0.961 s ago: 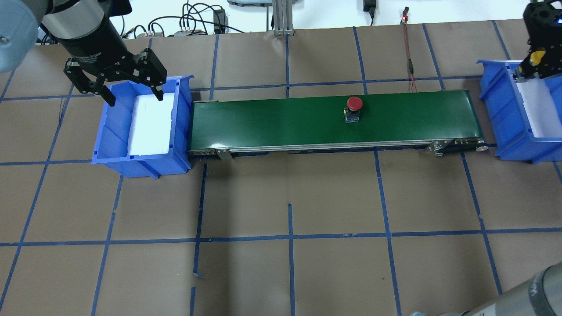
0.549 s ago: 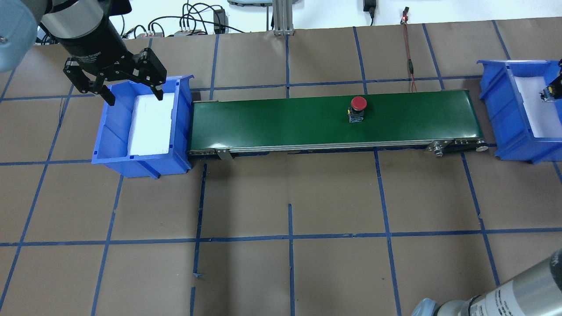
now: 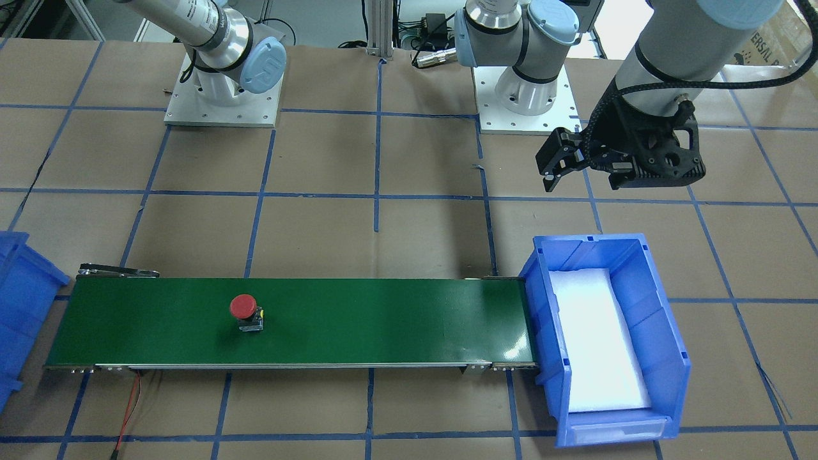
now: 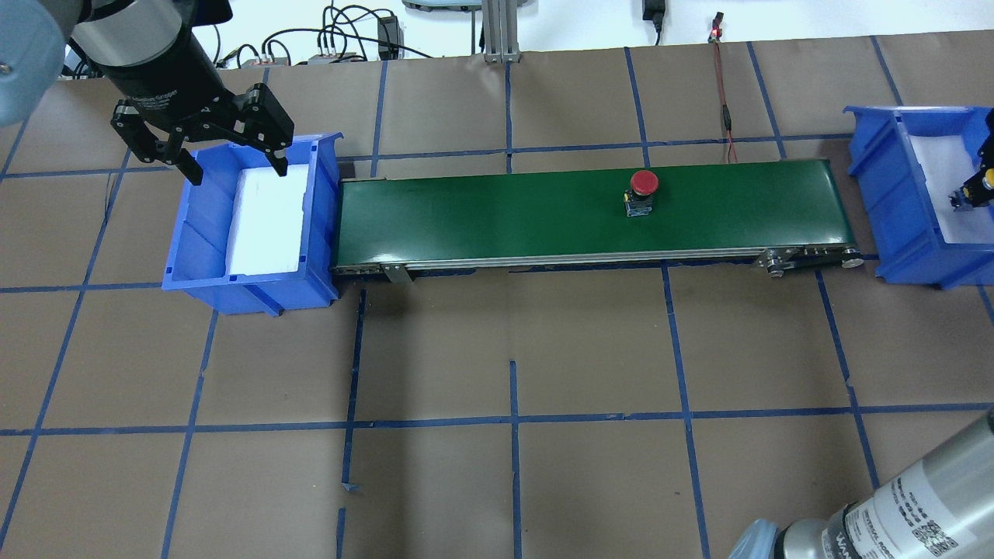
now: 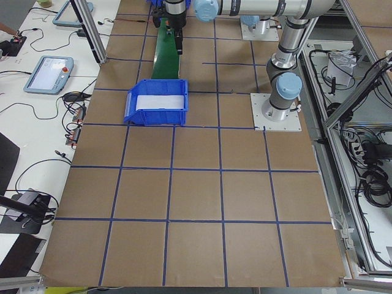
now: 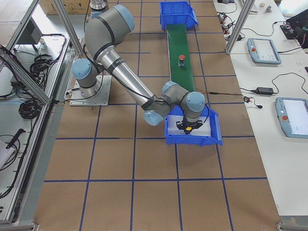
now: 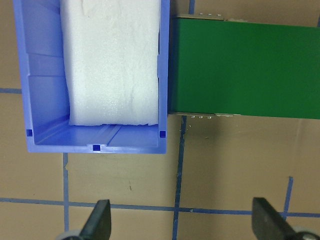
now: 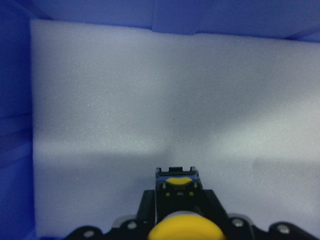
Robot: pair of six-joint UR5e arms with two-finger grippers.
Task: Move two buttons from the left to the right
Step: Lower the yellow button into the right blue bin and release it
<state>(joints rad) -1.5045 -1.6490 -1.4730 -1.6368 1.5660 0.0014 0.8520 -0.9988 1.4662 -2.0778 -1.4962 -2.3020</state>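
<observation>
Buttons 2: red (image 4: 643, 186) on belt (image 4: 505, 217) | right end effector (image 8: 176, 195) grips yellow (image 8: 185, 231) | left end effector (image 4: 235, 172) spread

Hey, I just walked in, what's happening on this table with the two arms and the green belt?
The right gripper is shut on the yellow button, holding it over the white foam inside the right blue bin, not yet let go. The red button sits upright on the green belt, past its middle toward that bin. The left gripper hangs open above the table beside the left blue bin, which holds only foam.
</observation>
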